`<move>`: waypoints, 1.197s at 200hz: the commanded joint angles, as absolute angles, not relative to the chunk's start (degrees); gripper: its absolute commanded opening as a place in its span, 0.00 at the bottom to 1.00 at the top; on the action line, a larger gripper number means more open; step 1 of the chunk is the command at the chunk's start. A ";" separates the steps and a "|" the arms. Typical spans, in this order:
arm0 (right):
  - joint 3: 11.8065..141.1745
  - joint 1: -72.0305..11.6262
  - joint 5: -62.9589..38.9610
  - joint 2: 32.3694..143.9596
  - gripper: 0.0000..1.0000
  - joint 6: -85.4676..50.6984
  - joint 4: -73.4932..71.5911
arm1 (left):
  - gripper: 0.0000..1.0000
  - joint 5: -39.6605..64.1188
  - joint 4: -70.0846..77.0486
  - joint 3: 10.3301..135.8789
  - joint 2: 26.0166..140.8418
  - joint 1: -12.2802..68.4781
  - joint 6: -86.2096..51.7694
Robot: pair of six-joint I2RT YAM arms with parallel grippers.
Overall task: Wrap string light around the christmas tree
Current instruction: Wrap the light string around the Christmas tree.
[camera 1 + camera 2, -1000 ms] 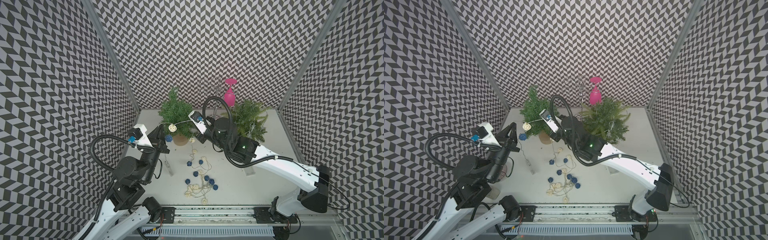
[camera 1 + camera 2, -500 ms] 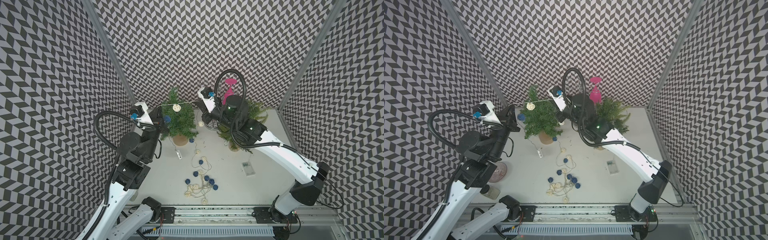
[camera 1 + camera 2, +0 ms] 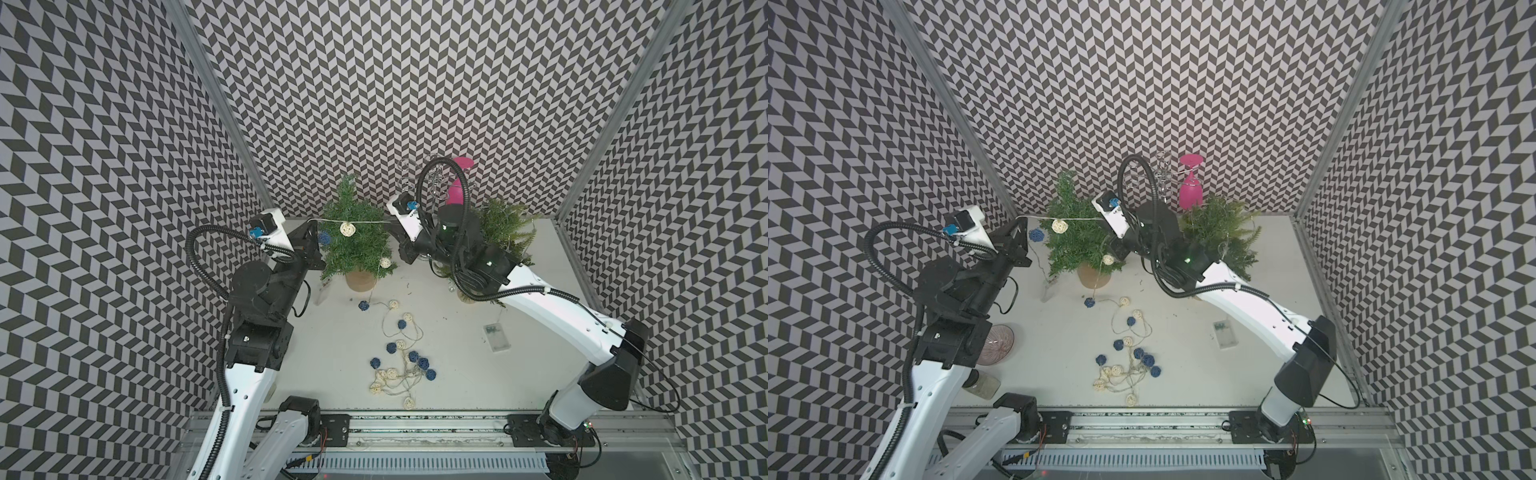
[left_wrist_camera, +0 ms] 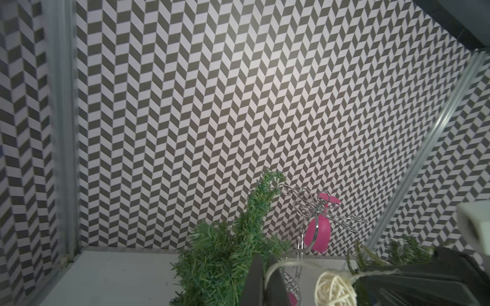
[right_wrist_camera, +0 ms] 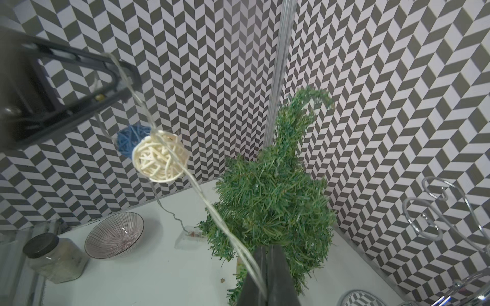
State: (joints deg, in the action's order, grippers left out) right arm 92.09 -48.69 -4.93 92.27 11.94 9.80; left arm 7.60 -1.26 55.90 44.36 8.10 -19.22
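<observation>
**String light.** The string light of clear wire with cream and blue woven balls (image 3: 347, 229) had one section stretched taut. Its long axis ran horizontally left of frame centre in both top views, crossing the upper part of the small green artificial christmas tree in a tan pot (image 3: 357, 249). One cream ball hung on this section. Whether the wire touched the foliage could not be determined. From the tree's lower right the wire dropped to the white counter (image 3: 457, 374), where the remaining balls lay in a loose tangle (image 3: 399, 365) at lower centre.

**Left arm.** The arm rose from the lower left of the frame with its elbow bent and its forearm angled up and right. The left pincer (image 3: 311, 224) sat just left of the tree, closed on the wire. A blue ball (image 3: 324, 238) hung just below it.

**Right arm.** The arm extended diagonally from the lower right, with its wrist in front of a second green potted plant (image 3: 505, 232). The right pincer (image 5: 266, 262) was closed on the wire's other end, just right of the tree.
</observation>
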 commanded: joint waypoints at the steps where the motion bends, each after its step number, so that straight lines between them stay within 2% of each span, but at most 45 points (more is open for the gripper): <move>1: 85.38 -51.57 -4.02 88.65 0.00 9.73 3.47 | 0.00 15.63 -0.28 52.49 40.96 7.80 -22.22; 39: 80.40 -56.79 2.76 90.69 0.01 10.28 3.89 | 0.00 14.89 -0.70 42.53 34.49 7.80 -24.88; 76: 74.49 -57.28 -0.26 93.20 0.00 8.21 -0.23 | 0.00 10.88 -1.02 37.27 30.69 7.74 -26.10; 106: 72.48 -57.34 -0.13 92.94 0.00 7.63 -2.85 | 0.00 6.93 -5.06 38.86 27.71 7.78 -24.85; 113: 72.61 -57.36 0.12 92.95 0.05 7.70 -2.94 | 0.00 7.77 -4.69 38.54 27.91 7.78 -24.91; 122: 72.77 -57.35 0.81 93.01 0.16 7.81 -2.89 | 0.00 9.18 -4.26 38.09 28.55 7.75 -25.01; 137: 72.40 -57.34 1.94 93.34 0.20 7.41 -3.03 | 0.00 11.69 -2.60 37.01 29.42 7.79 -25.28; 162: 68.72 -57.30 3.11 93.69 0.42 5.79 -7.09 | 0.00 15.89 -1.19 37.01 28.73 7.76 -25.92; 179: 66.21 -57.43 0.59 93.71 0.51 5.54 -9.23 | 0.00 17.01 -2.00 37.17 27.49 7.79 -26.07; 215: 61.34 -58.02 0.42 91.35 0.58 3.95 -7.55 | 0.00 8.17 -7.39 39.13 24.29 7.77 -25.47; 239: 52.87 -58.56 0.02 89.24 0.58 3.74 -12.93 | 0.00 9.02 -7.06 40.57 23.74 7.75 -26.28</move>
